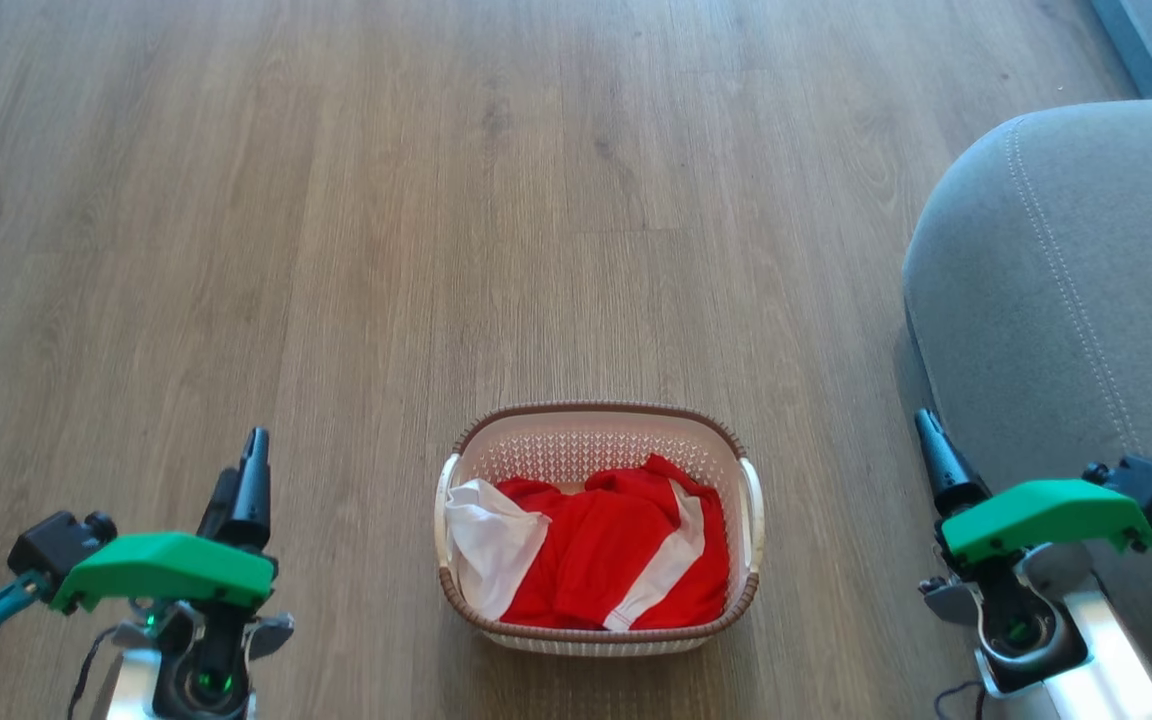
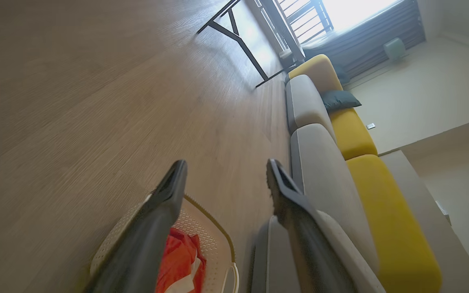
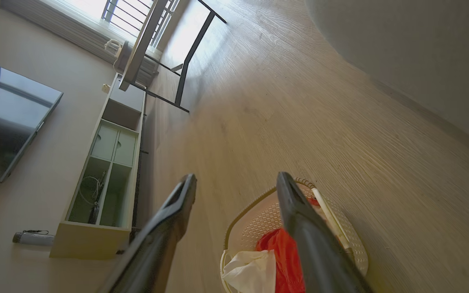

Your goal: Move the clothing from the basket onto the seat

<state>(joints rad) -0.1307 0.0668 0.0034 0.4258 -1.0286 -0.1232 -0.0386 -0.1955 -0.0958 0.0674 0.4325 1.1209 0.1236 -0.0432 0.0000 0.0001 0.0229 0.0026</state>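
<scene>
Both claws are spread wide with nothing between the fingers: the left claw (image 2: 226,165) and the right claw (image 3: 236,178) each look out past bare fingers at the wooden floor (image 1: 336,250)

The basket (image 1: 600,412) stands on the floor between the two claws, inward of each and below them. It is to the right of the left claw and to the left of the right claw, roughly level with their fingertips rather than ahead of them. Its long axis runs crosswise, from one claw toward the other.

The clothing (image 1: 601,560) lies heaped inside the basket. The white cloth piece (image 1: 491,545) is bunched at the end toward the left claw. The red striped garment fills the middle and the end toward the right claw.

Neither claw is clearly closer, as both stand well apart from the rim.

What decides it is the seat (image 1: 1076,300), which lies just beside the right claw on its outer side and runs on ahead of it. The left claw would have to carry across the whole basket to reach it. The right claw therefore looks better placed: reach inward and down to the red heap, then swing outward to the cushion
</scene>
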